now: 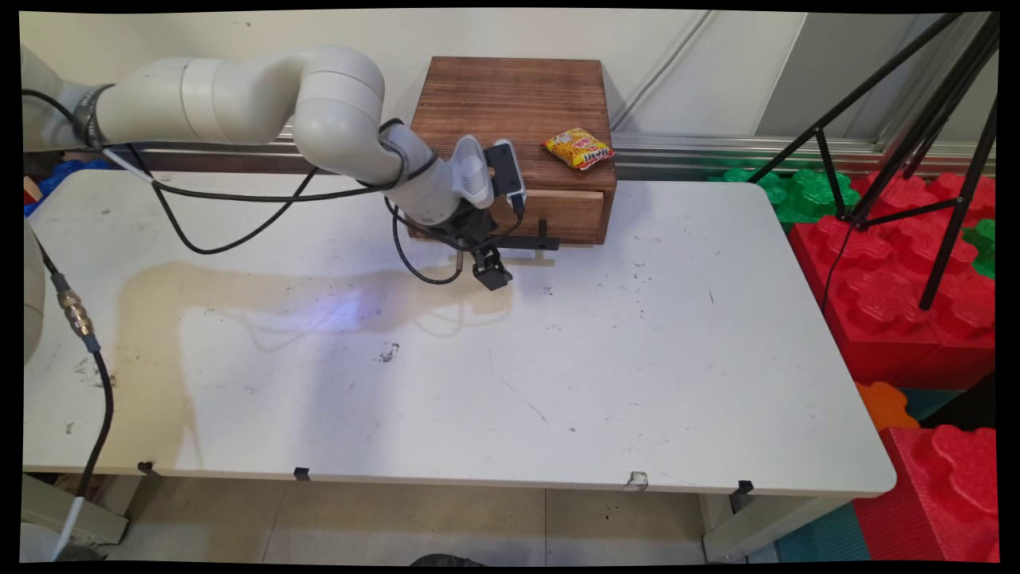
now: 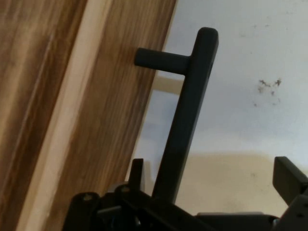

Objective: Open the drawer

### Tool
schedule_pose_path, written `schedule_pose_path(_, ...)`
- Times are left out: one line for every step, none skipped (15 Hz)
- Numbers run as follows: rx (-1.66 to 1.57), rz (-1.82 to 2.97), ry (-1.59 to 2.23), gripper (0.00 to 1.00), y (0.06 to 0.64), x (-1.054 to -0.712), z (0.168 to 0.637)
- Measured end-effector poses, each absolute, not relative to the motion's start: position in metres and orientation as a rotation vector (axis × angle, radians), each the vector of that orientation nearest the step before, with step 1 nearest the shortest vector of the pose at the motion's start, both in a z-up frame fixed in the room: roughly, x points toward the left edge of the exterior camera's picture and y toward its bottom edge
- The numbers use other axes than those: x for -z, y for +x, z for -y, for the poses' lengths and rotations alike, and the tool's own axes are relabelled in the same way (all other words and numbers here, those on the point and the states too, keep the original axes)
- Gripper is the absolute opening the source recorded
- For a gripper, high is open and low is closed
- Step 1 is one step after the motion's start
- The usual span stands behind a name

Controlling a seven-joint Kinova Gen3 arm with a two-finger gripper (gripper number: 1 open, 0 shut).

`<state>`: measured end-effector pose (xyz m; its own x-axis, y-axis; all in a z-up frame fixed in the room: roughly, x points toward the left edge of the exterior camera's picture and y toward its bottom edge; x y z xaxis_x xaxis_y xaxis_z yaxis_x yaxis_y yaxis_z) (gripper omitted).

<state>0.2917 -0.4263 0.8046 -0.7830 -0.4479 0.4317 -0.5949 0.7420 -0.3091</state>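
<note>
A brown wooden box [image 1: 514, 96] stands at the table's far side, with a drawer [image 1: 562, 209] in its front. A black T-shaped handle [image 1: 530, 241] sticks out from the drawer. My gripper [image 1: 488, 267] is low over the table at the handle's left end. In the hand view the handle bar [image 2: 185, 120] runs up between my open fingers, close to the left fingertip [image 2: 136, 168] and well apart from the right one [image 2: 288, 175]. The drawer front [image 2: 110, 120] fills the left of that view. A yellow and red snack packet [image 1: 579, 148] lies on the box's top right.
The white table [image 1: 558, 359] spreads toward the near side. Red foam blocks [image 1: 892, 271] and green ones [image 1: 797, 191] are stacked off the right edge. A black tripod [image 1: 940, 159] stands among them. Black cables [image 1: 239, 199] hang from the arm.
</note>
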Motion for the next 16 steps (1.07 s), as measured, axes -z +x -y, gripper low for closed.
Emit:
schedule_pose_path(-0.616,2.613,0.81,1.0,0.291,-0.801,0.428)
schedule_pose_path(-0.606,2.612,0.812,1.0,0.291,-0.799,0.429)
schedule_pose_path(-0.598,2.611,0.814,1.0,0.291,-0.796,0.43)
schedule_pose_path(-0.587,2.61,0.819,1.0,0.29,-0.794,0.431)
schedule_pose_path(-0.575,2.609,0.825,1.0,0.29,-0.792,0.431)
schedule_pose_path(-0.566,2.608,0.83,1.0,0.289,-0.791,0.432)
schedule_pose_path(-0.559,2.607,0.833,1.0,0.289,-0.79,0.431)
schedule_pose_path(-0.549,2.606,0.837,1.0,0.288,-0.79,0.431)
schedule_pose_path(-0.543,2.605,0.84,1.0,0.287,-0.789,0.431)
schedule_pose_path(-0.534,2.604,0.845,1.0,0.287,-0.789,0.43)
schedule_pose_path(-0.524,2.604,0.85,1.0,0.286,-0.788,0.429)
schedule_pose_path(-0.516,2.603,0.856,1.0,0.284,-0.788,0.427)
schedule_pose_path(-0.51,2.602,0.861,1.0,0.284,-0.789,0.425)
schedule_pose_path(-0.506,2.601,0.864,1.0,0.283,-0.789,0.424)
schedule_pose_path(-0.502,2.6,0.87,1.0,0.282,-0.79,0.422)
schedule_pose_path(-0.498,2.6,0.873,1.0,0.281,-0.79,0.42)
